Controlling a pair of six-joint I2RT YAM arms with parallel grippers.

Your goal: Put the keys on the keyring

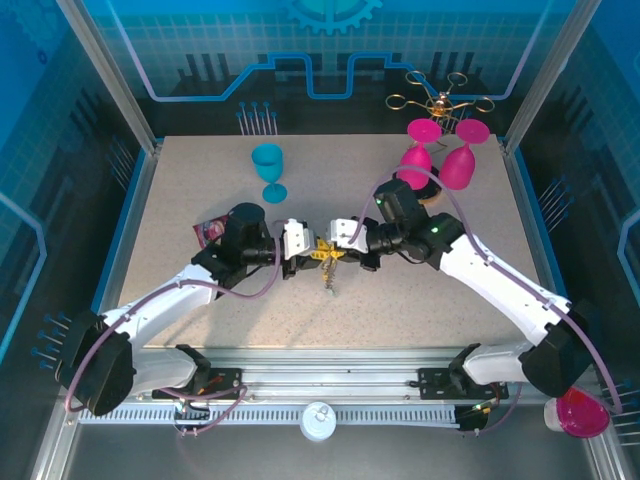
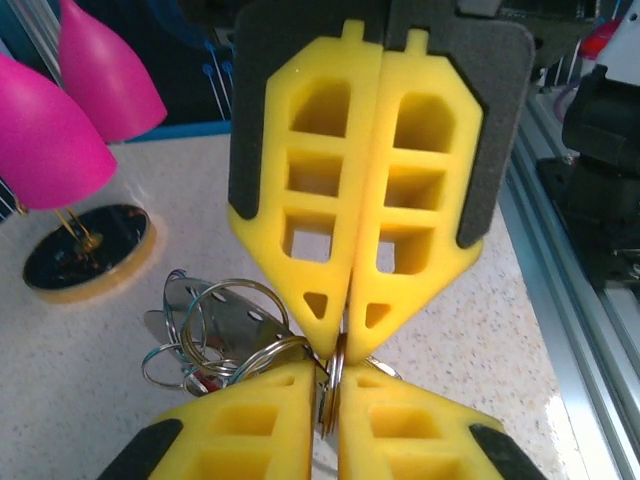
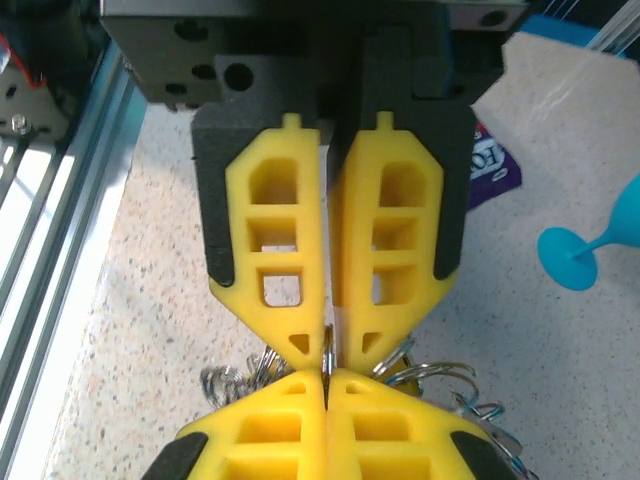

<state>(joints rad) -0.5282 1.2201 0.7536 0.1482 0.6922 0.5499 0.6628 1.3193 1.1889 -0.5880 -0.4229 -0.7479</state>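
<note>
Top external view: the keyring (image 1: 329,266) is being held at the middle of the worktop (image 1: 190,190), where the two arms are being pointed tip to tip. Left wrist view: the thin silver ring is being pinched edge-on by the left arm's fingers (image 2: 250,425), whose yellow tips are being closed on it. Its upper edge is being caught between the tips of the right arm's fingers (image 2: 310,200), which are being pressed together. The keys (image 2: 235,318) are being carried in a loose silver cluster of rings just beside the fingertips, high over the speckled surface. A purple wrapper (image 1: 208,232) is being left beside the left arm. A teal goblet (image 1: 268,170) is being stood behind, well apart, and two pink goblets (image 1: 462,160) are being hung upside down at the far right, on a gold wire rack (image 1: 440,100).
</note>
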